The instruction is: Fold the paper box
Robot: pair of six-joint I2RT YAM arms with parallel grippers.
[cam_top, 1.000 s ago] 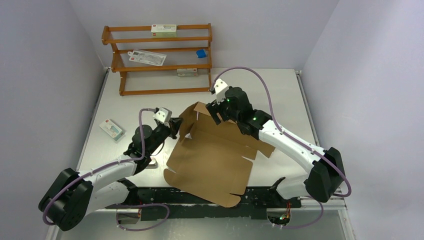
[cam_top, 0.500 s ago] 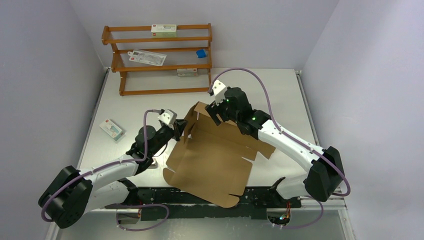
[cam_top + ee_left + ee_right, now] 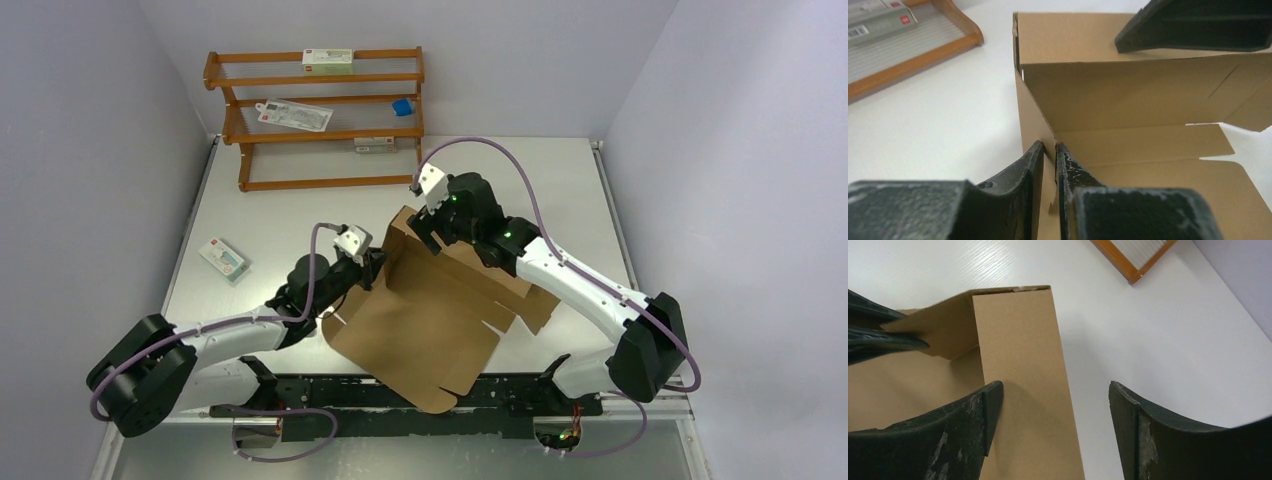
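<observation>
once lower, paper box (image 3: pixel 430 320) wall upright

Paper box (image 3: pixel 430 320): plain brown cardboard on every face seen, no print.
Table (image 3: pixel 300 210) under the box: white, with fine pale streaks close up.
Rack (image 3: pixel 330 182) beyond the box: orange-brown wood. It carries a red-marked carton (image 3: pixel 328 61), otherwise white, and a small blue item (image 3: pixel 402 106).
Teal-printed carton (image 3: pixel 223 258) left of the box: white ground.
Left arm (image 3: pixel 230 335) and right arm (image 3: pixel 580 290) flanking the box: white shells, black joints, purple cables (image 3: pixel 480 142). Green lights (image 3: pixel 508 237) show on the right arm.
Left gripper (image 3: pixel 1049 146) and right gripper (image 3: pixel 1054 385): black fingers (image 3: pixel 963 430), scuffed whitish.
Walls (image 3: pixel 90 150): pale lavender.
</observation>
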